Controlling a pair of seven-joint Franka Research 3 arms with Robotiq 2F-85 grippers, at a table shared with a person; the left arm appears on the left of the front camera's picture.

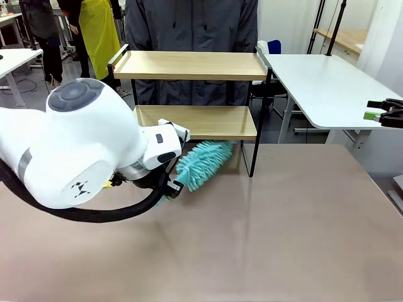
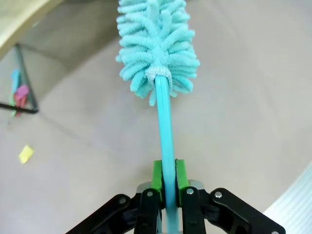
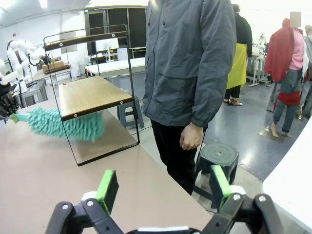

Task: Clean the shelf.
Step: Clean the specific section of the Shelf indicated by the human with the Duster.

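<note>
Left gripper point(image 2: 167, 174) is clenched on the handle of the teal duster point(image 1: 203, 162), so its fluffy head pokes ahead, just under the lower board of the shelf point(image 1: 195, 65). Right gripper point(image 3: 164, 187) hangs wide open, off to the side, empty.

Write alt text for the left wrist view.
The left gripper pinches a fluffy teal duster by its thin handle between green-padded fingers. The duster's head points away over the beige table. A corner of the wooden shelf shows at upper left.
</note>
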